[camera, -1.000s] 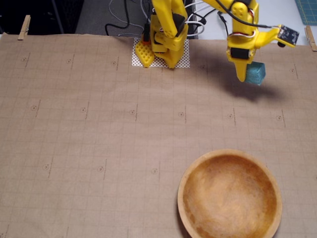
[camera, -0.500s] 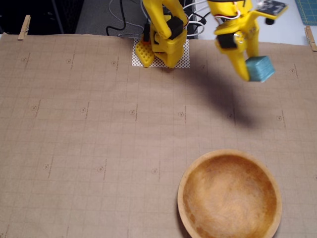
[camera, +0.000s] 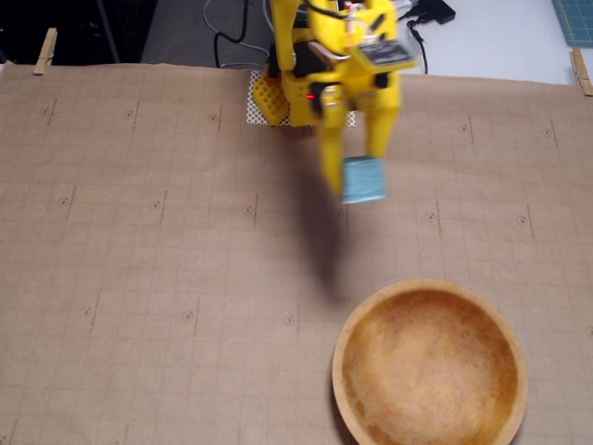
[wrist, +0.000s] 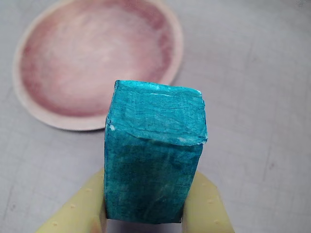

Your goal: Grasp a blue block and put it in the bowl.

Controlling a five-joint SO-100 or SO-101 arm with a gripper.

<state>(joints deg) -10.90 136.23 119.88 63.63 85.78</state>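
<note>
Tool (camera: 357,181) clenched on blue block (wrist: 154,155), raised above table (camera: 139,260); bowl (camera: 431,422) apart, empty.

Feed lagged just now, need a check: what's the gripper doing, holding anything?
Gripper: shut on the small teal-blue foam-like block, held clear of the paper-covered table, not yet over the large round wooden bowl.

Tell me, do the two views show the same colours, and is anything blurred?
No: in the wrist view the bowl looks washed-out pink, in the fixed view orange-brown; the block is sharp teal in the wrist view, pale and slightly blurred in the fixed view, where the gripper casts a soft shadow.
</note>
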